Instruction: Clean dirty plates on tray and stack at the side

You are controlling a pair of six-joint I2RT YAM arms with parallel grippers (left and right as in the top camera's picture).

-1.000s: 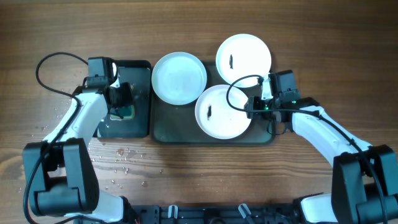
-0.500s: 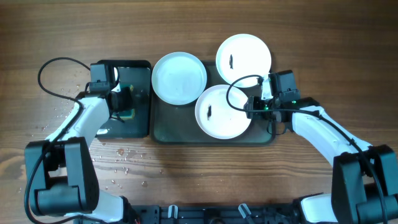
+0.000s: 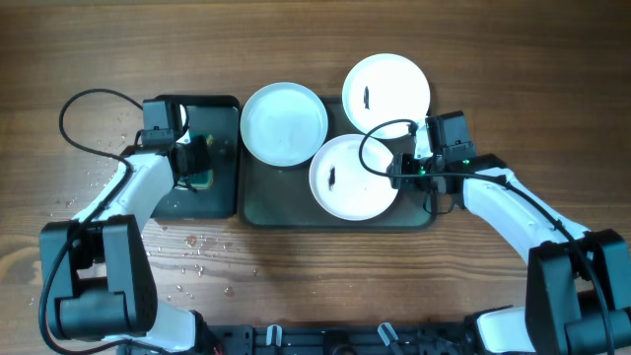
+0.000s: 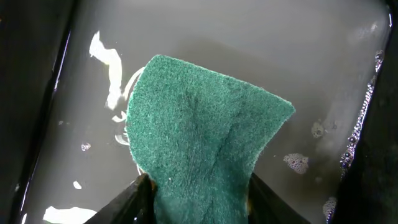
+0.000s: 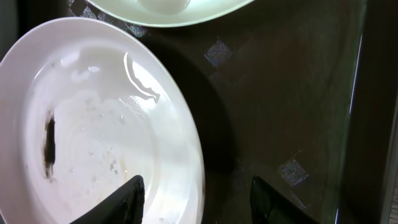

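Observation:
Three white plates lie on the dark tray (image 3: 276, 202). The left plate (image 3: 284, 123) shows no smear. The far right plate (image 3: 386, 91) has a dark smear and overhangs the tray's far edge. The front plate (image 3: 345, 182) also carries a smear (image 5: 48, 143). My right gripper (image 3: 399, 170) is open. Its jaws straddle the front plate's right rim (image 5: 198, 186), one finger over the plate and the other over the tray (image 5: 292, 93). My left gripper (image 4: 196, 186) is shut on a green sponge (image 4: 199, 124), held above the water in the small black tray (image 3: 222, 123).
The small black tray (image 4: 249, 37) holds shallow soapy water with bubbles along its right wall. Water drops (image 3: 197, 247) dot the wooden table at the front left. Cables loop from both wrists. The far right plate's edge (image 5: 168, 9) lies just beyond the front plate.
My left gripper moved slightly toward the near right of the small black tray with the sponge, then held still. The right arm and the plates have not moved.

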